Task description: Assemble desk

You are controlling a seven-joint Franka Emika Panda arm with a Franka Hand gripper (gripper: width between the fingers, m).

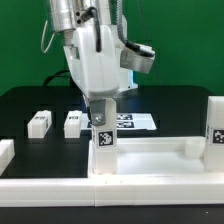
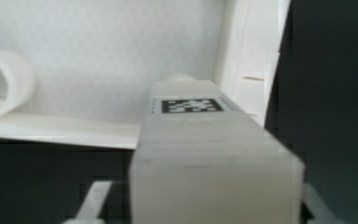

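Observation:
My gripper (image 1: 102,112) is shut on a white block leg (image 1: 103,137) with a black-white tag. It holds the leg upright at the corner of the white rimmed tabletop (image 1: 150,160) on the exterior view's left. I cannot tell whether the leg sits in a socket. In the wrist view the leg (image 2: 202,150) fills the middle between my fingers (image 2: 98,198), above the tabletop's floor (image 2: 87,125), with a round socket (image 2: 2,82) beside it. Another tagged leg (image 1: 215,125) stands upright at the tabletop's right end. Two more legs (image 1: 40,122) (image 1: 73,122) lie on the black table.
The marker board (image 1: 138,122) lies flat behind the tabletop. Long low white bars run along the front (image 1: 110,192) and stand at the exterior view's left (image 1: 5,152). A green wall backs the scene.

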